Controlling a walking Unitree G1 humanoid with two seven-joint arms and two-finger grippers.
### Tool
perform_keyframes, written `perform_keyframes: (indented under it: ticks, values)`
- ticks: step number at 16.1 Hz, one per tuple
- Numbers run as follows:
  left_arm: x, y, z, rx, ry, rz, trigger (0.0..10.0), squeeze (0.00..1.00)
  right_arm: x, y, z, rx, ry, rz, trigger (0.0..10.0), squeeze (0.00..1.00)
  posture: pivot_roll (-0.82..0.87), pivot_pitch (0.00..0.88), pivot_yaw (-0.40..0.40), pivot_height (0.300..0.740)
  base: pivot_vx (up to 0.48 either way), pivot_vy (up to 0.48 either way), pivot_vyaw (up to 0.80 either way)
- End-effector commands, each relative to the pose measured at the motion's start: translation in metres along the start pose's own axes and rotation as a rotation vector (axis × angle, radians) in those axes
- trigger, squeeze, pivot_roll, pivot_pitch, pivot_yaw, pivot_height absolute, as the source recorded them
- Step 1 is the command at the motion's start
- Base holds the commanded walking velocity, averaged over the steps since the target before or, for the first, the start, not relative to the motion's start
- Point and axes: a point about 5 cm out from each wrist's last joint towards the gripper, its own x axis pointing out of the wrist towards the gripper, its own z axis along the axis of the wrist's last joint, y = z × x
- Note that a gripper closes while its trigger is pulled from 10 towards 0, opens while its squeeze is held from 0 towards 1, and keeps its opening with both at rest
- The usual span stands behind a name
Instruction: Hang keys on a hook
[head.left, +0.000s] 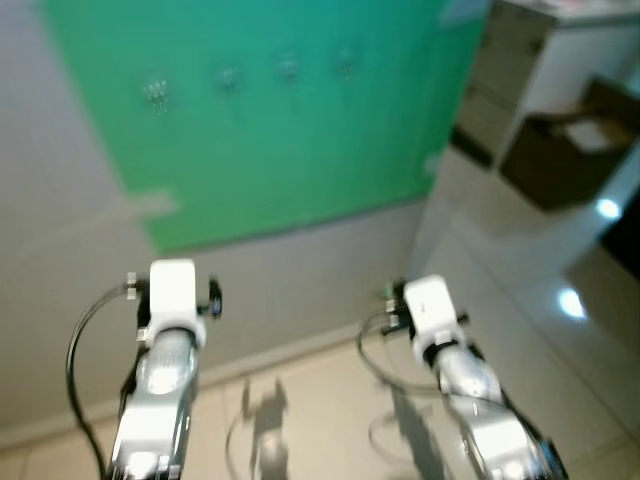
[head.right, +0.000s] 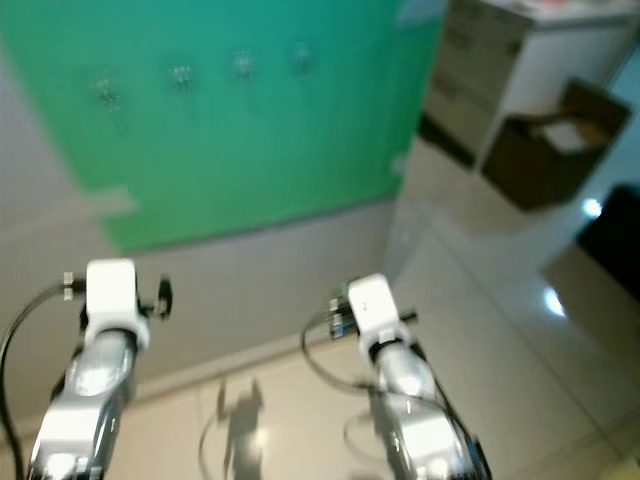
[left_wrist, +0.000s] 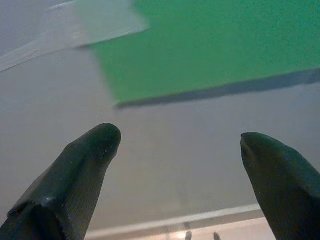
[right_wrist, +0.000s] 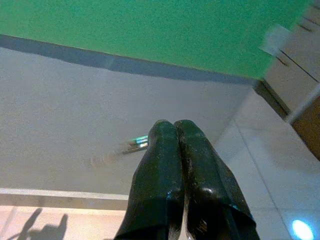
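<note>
A green board (head.left: 290, 160) is fixed to the grey wall ahead, with several small metal hooks (head.left: 228, 77) in a row near its top. All the hooks look bare, though the picture is blurred. Both arms are raised toward the wall below the board. My left gripper (left_wrist: 180, 137) is open, with only wall between its fingers. My right gripper (right_wrist: 174, 125) is shut, and a small blurred metallic piece, seemingly the keys (right_wrist: 135, 143), sticks out beside its fingertips. The same glint shows beside the right wrist (head.left: 389, 294).
A white cabinet with drawers (head.left: 540, 60) stands at the right, with a brown cardboard box (head.left: 570, 140) beside it. Glossy tiled floor (head.left: 560, 330) runs along the wall's baseboard. A strip of grey tape (head.left: 110, 215) crosses the wall left of the board.
</note>
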Motion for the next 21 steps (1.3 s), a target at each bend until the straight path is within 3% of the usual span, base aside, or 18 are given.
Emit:
perform_keyframes:
  ticks: [1, 6, 13, 16, 21]
  values:
    - [0.000, -0.008, 0.004, -0.011, -0.017, -0.022, 10.0, 0.00, 0.000, -0.007, 0.000, -0.001, 0.011, -0.012, 0.0, 0.00, -0.10, 0.000, 0.029, 0.740, 0.450, 0.000, 0.00]
    - [0.000, -0.010, 0.004, 0.000, -0.014, -0.027, 10.0, 0.00, 0.003, -0.011, 0.007, -0.004, -0.008, -0.026, 0.0, 0.00, -0.10, 0.000, 0.030, 0.740, 0.055, 0.000, 0.00]
    - [0.000, -0.006, 0.004, 0.008, -0.018, -0.013, 10.0, 0.00, 0.009, -0.009, 0.009, -0.049, -0.002, -0.019, 0.0, 0.00, -0.09, 0.000, 0.026, 0.740, 0.000, 0.000, 0.80]
    - [0.000, -0.006, 0.003, 0.011, -0.014, -0.013, 10.0, 0.00, 0.011, -0.007, 0.010, -0.015, -0.008, -0.017, 0.0, 0.00, -0.08, 0.000, 0.022, 0.740, 0.000, 0.000, 0.80]
    - [0.001, -0.007, 0.002, 0.009, -0.005, -0.004, 10.0, 0.00, 0.012, -0.007, 0.007, -0.027, -0.003, -0.002, 0.0, 0.00, -0.08, 0.000, 0.016, 0.740, 0.000, -0.192, 0.00]
